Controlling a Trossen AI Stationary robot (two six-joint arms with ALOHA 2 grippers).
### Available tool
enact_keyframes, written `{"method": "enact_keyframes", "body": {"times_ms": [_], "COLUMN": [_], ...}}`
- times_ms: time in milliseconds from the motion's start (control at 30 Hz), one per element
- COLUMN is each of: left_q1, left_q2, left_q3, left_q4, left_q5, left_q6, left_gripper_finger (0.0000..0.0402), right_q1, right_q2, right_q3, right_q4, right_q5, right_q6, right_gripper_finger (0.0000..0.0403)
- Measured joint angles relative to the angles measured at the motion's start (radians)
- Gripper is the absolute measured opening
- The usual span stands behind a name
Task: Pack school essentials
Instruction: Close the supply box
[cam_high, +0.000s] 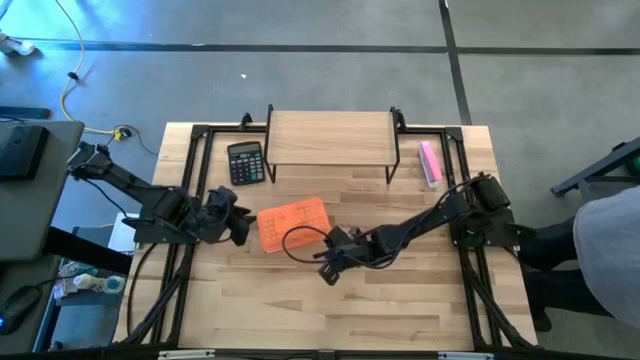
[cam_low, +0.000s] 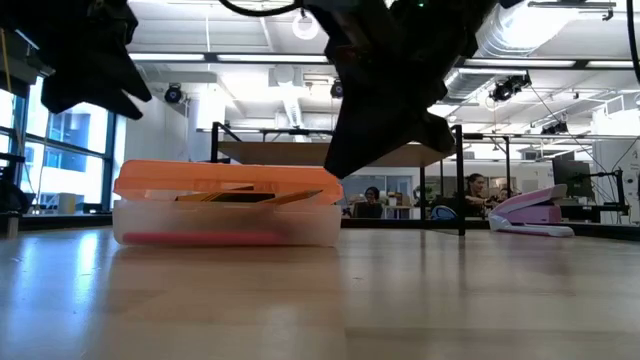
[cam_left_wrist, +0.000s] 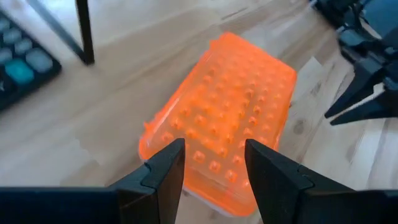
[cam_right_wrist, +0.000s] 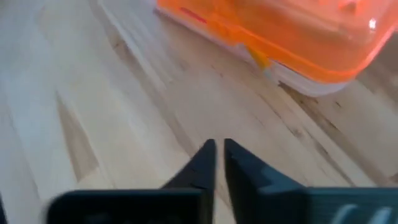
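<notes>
High view: orange case (cam_high: 293, 224) between open left hand (cam_high: 240, 222) and nearly closed right hand (cam_high: 327, 268).

Two dark, jointed arms are seen, each ending in a black two-fingered gripper, left (cam_high: 238, 222) and right (cam_high: 330, 268), a black cable looped beside the right one.

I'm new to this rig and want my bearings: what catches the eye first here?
The orange-lidded pencil case at mid-table, lid on top with items showing through its clear base. The left gripper hangs open just beside its left end; the right gripper, nearly shut and empty, sits low near its front right corner. A black calculator lies behind.
</notes>
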Motion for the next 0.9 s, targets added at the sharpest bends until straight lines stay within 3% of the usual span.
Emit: {"method": "enact_keyframes", "body": {"times_ms": [100,267,433,600,900], "left_q1": [0.06,0.163,0.255,0.323,0.366], "left_q2": [-0.012,-0.014,-0.01,-0.01,-0.01], "left_q3": [0.0,0.0,0.0,0.0,0.0], "left_q4": [-0.004,-0.004,0.0,-0.001,0.0], "left_q5": [0.019,0.053,0.117,0.17,0.193], "left_q6": [0.1,0.229,0.339,0.385,0.43], "left_gripper_finger": [0.0158,0.0158,0.0158,0.0158,0.0158], "right_q1": [0.005,0.004,0.004,0.0,-0.016], "right_q2": [0.023,0.063,0.106,0.126,0.126], "right_q3": [0.0,0.0,0.0,0.0,0.0], "right_q4": [0.029,0.035,0.1,0.139,0.096], "right_q5": [0.042,0.145,0.197,0.209,0.322], "right_q6": [0.077,0.283,0.374,0.435,0.537], "right_gripper_finger": [0.0007,0.0018,0.0002,0.0002,0.0]}}
